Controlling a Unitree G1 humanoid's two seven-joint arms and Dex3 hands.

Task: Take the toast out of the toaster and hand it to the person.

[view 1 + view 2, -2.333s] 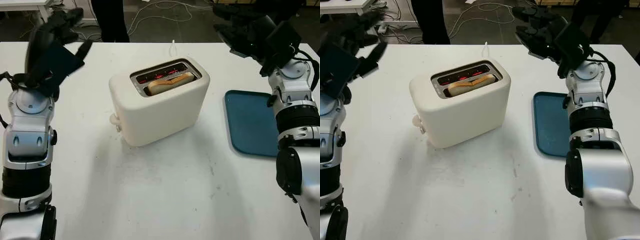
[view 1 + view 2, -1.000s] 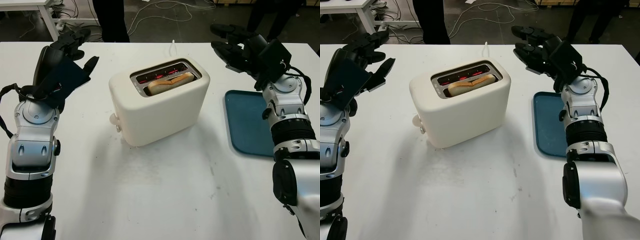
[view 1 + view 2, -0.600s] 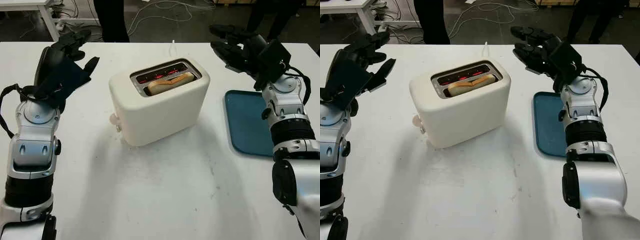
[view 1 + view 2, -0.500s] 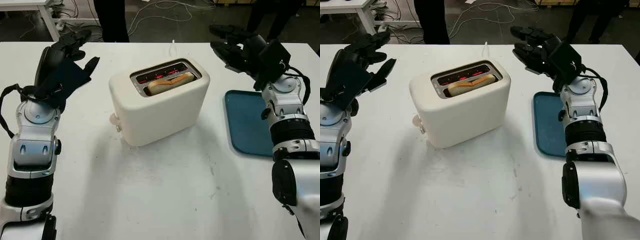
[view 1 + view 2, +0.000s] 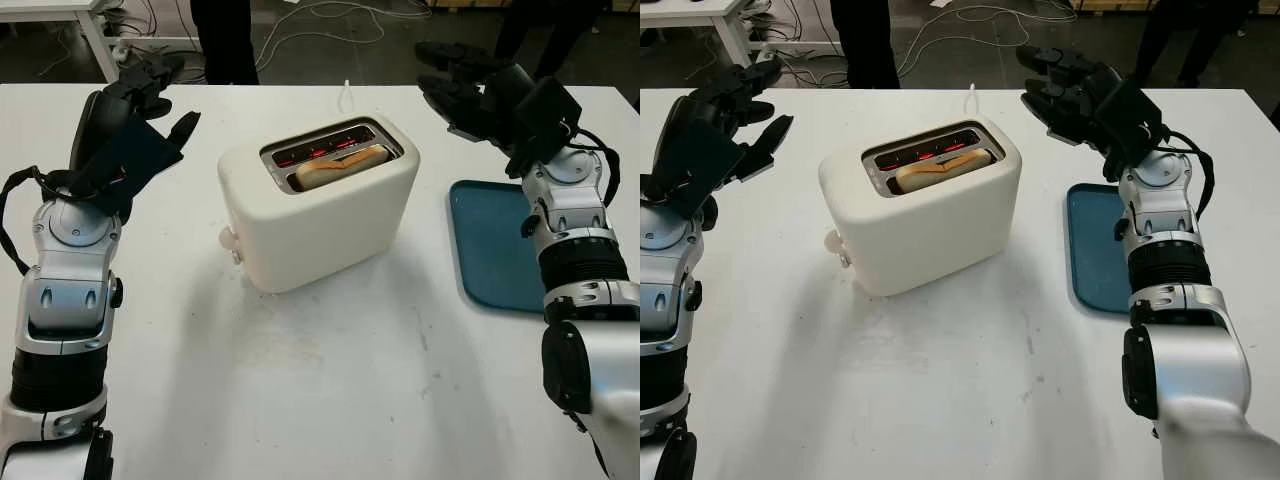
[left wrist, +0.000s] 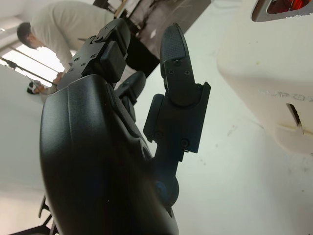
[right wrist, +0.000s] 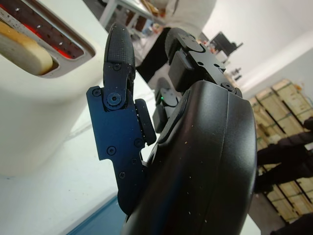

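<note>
**Toast seated in the toaster, both hands raised and empty**

The toast (image 5: 341, 166) is seen lying in the near slot of the cream toaster (image 5: 318, 205), with its rounded top edge showing just above the slot's rim. The far slot beside it is lit by red glowing elements. The toaster is placed near the middle of the white table (image 5: 330, 390), turned at an angle, with a small knob on its lower left end and a white cord running from behind it toward the far edge of the table.

The left hand (image 5: 135, 115) is held up in the air to the left of the toaster, well apart from it; it is released and nothing is grasped. The right hand (image 5: 480, 90) is raised to the right of the toaster, above the table's far right part, likewise released and empty, with its fingers pointed past the toaster, toward the far edge of the table.

A blue tray (image 5: 500, 250) is laid flat on the table at the right, beside the right forearm. Beyond the far edge of the table, a person's dark-trousered legs (image 5: 222, 40) are visible on the floor among loose cables.
</note>
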